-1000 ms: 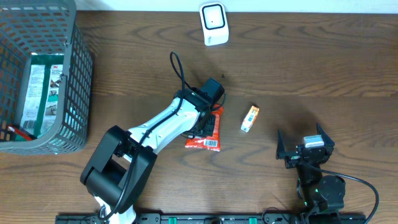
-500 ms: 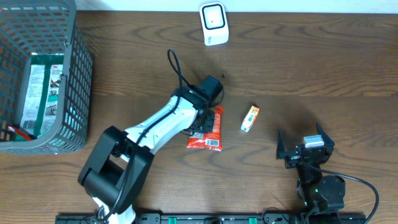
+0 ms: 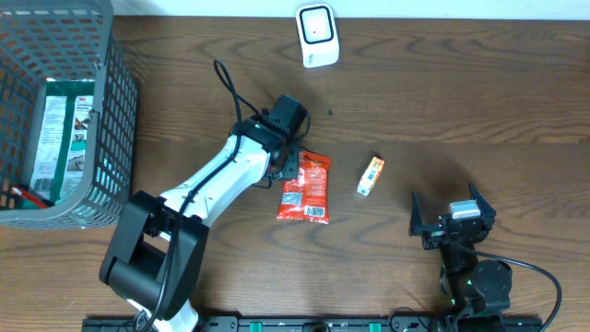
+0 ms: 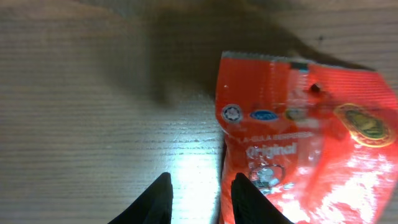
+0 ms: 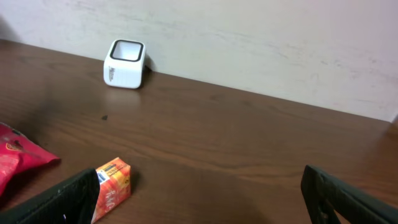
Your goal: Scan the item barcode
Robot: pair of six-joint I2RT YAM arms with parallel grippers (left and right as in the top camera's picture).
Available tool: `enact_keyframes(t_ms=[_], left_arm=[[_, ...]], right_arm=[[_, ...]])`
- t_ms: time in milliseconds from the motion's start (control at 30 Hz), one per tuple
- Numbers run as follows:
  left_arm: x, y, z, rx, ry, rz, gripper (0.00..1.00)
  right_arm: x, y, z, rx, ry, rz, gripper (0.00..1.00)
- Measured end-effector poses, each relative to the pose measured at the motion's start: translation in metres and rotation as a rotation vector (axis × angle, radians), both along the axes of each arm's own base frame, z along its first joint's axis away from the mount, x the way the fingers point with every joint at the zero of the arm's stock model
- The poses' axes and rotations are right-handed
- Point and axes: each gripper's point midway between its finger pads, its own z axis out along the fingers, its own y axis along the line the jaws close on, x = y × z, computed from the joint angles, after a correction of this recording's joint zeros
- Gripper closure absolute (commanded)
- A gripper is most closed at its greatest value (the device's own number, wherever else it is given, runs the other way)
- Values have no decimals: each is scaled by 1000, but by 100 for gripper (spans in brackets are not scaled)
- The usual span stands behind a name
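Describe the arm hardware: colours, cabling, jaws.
Left arm: white link shells, black joints and a black base, with a black cable looping off the wrist. Left gripper: black, tapered jaws. Right arm: all black, compact. Right gripper: black, broad jaws. No readable markings on either.

Gry basket (image 3: 118,129), sm orange box (image 3: 370,175).

"Original" on the red packet (image 4: 298,124); possibly "3M" on the green pack (image 3: 61,129)
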Motion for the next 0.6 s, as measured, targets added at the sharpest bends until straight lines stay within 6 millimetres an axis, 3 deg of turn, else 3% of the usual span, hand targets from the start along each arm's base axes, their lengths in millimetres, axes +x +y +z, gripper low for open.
enact_keyframes(t_ms=[300, 600], left_arm=[[-28, 16, -45, 37, 76, 33, 67], [-24, -7, -43, -32, 47, 13, 66]], right_arm=[[0, 0, 0, 0, 0, 0, 1], [0, 0, 0, 0, 0, 0, 1]])
